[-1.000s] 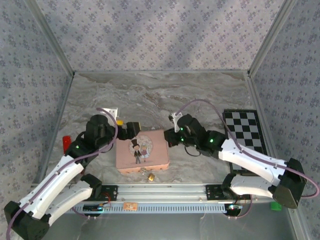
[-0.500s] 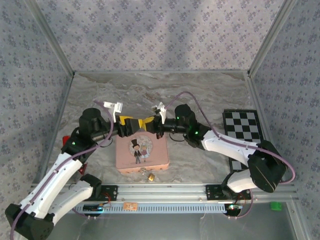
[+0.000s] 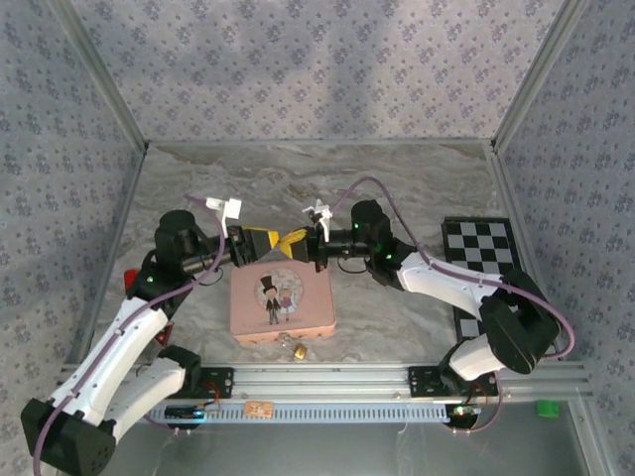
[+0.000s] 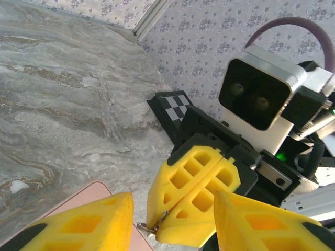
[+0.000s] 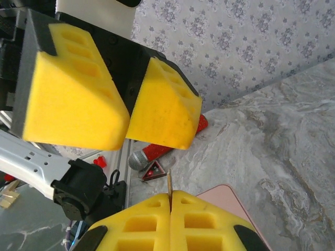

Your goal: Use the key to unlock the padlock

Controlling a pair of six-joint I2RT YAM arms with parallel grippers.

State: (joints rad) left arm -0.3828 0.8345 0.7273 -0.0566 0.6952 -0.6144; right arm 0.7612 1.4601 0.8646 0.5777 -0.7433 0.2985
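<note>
No words, numbers or brand names can be read anywhere. The pink tin carries on its lid only two drawn figures, one in a top hat, with no legible lettering. The checkered board bears plain black and white squares. The small red triangular mark beside the table is too blurred to read. The padlock and the key show no legible stamp.

Marble table: tin at centre, padlock at its 6 o'clock, checkerboard at 3, red object at 9.
</note>
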